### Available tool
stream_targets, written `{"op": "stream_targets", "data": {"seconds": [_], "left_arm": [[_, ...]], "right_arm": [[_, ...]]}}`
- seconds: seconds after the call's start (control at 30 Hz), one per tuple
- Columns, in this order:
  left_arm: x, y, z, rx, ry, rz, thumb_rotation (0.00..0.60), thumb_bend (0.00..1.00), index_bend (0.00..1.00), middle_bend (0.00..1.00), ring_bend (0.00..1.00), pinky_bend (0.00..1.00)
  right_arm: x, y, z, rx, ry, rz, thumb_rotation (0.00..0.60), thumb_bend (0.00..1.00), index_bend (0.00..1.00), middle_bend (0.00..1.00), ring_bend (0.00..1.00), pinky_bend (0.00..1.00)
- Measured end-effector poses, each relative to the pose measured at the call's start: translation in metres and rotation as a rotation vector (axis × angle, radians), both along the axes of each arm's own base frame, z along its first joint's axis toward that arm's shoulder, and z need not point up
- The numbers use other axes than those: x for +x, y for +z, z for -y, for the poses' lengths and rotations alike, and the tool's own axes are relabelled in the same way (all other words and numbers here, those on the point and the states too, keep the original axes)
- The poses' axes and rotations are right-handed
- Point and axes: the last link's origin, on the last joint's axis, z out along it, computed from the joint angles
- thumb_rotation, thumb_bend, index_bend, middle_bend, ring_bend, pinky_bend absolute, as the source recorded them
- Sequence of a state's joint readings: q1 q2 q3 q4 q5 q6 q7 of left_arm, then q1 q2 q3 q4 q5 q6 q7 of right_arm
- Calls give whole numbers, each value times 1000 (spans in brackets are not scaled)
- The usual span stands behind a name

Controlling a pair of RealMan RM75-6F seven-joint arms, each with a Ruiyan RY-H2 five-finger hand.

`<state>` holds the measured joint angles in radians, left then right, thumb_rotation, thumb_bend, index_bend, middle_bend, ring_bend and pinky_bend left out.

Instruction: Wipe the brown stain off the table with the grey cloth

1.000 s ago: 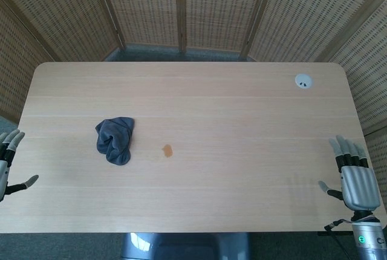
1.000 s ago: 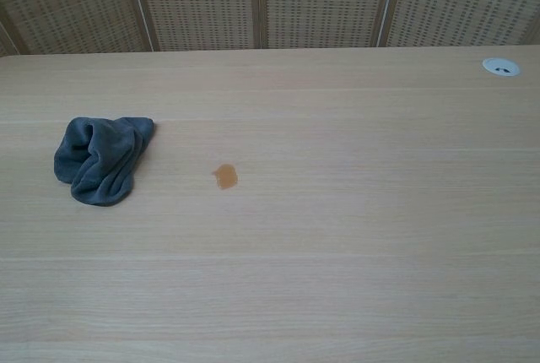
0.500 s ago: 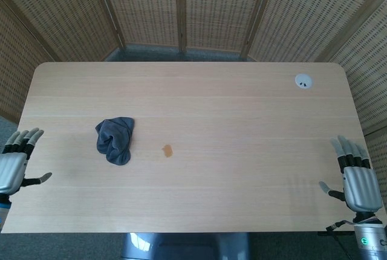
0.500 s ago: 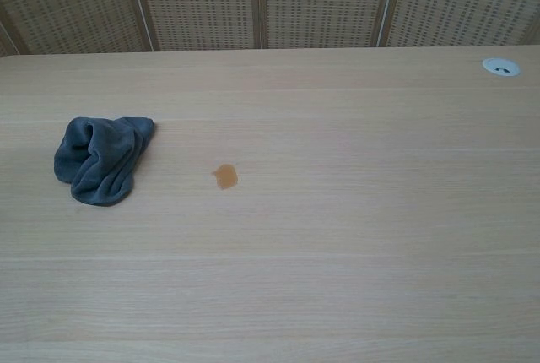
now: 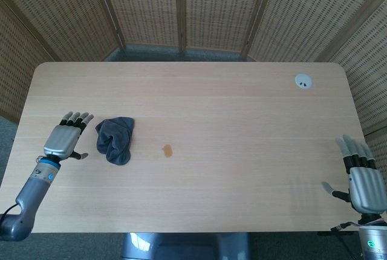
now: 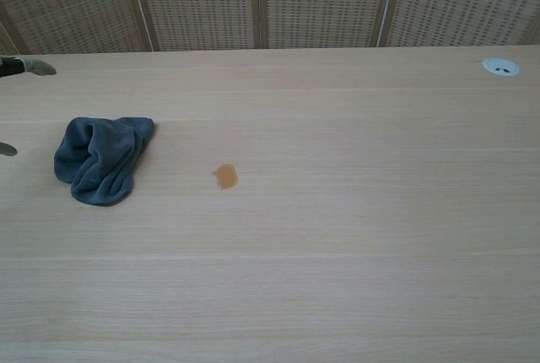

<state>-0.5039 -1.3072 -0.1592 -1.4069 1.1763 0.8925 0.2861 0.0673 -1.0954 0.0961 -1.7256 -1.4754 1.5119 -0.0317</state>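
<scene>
You are at the reach for the grey cloth (image 5: 115, 139), nothing wiped yet; the cloth lies bunched on the table (image 5: 242, 109), and the brown stain (image 5: 167, 150) sits near its right side; your left hand (image 5: 63, 137) hovers just left of the cloth, fingers apart and empty; your right hand (image 5: 361, 178), far right of the cloth, is likewise spread and idle; next, bring the left hand over the cloth and close on it.

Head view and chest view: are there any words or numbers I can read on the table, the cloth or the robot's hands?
None: no words or numbers can be read in either view.
The table is bare wood, with no print.
The grey cloth shows no tag or label.
The brown stain is only a blot.
The left hand and right hand show no readable marks.
</scene>
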Motion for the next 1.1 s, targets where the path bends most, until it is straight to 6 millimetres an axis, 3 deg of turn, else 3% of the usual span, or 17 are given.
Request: {"op": "stream_targets", "data": {"seconds": [0.33,0.63,0.83,0.9,0.93,0.97,1.0,1.07,1.1], "left_arm": [[17,-34,-28,-74,-18,-110,600,0,1,0,0,0],[23,-56,-33,-123,-115,-131,600,0,68,0,0,11],[16,-73,-33,-147,-170,-135,600,0,88,0,0,42],[14,-80,-33,-155,-176,-148,600,3,129,8,1,86],[14,-84,-33,-157,-179,-155,600,6,171,48,25,144],[14,-86,-33,-156,-181,-160,600,12,227,125,82,261],[14,-87,-34,-152,-185,-166,600,18,279,197,143,355],[17,-91,-34,-139,-199,-171,600,45,488,440,382,639],[18,-91,-35,-131,-205,-168,600,60,564,517,462,704]], "right_arm": [[-3,1,3,3,-14,10,600,0,0,0,0,0],[-3,4,2,-3,-16,17,600,0,0,0,0,0],[-3,4,2,-3,-15,19,600,0,0,0,0,0],[-3,5,2,-5,-13,21,600,0,0,0,0,0],[-2,5,2,-5,-12,23,600,0,0,0,0,0],[-2,5,2,-6,-11,25,600,0,0,0,0,0],[-2,6,2,-6,-11,26,600,0,0,0,0,0],[-2,6,2,-6,-7,31,600,0,0,0,0,0],[-2,6,2,-7,-6,32,600,0,0,0,0,0]]}}
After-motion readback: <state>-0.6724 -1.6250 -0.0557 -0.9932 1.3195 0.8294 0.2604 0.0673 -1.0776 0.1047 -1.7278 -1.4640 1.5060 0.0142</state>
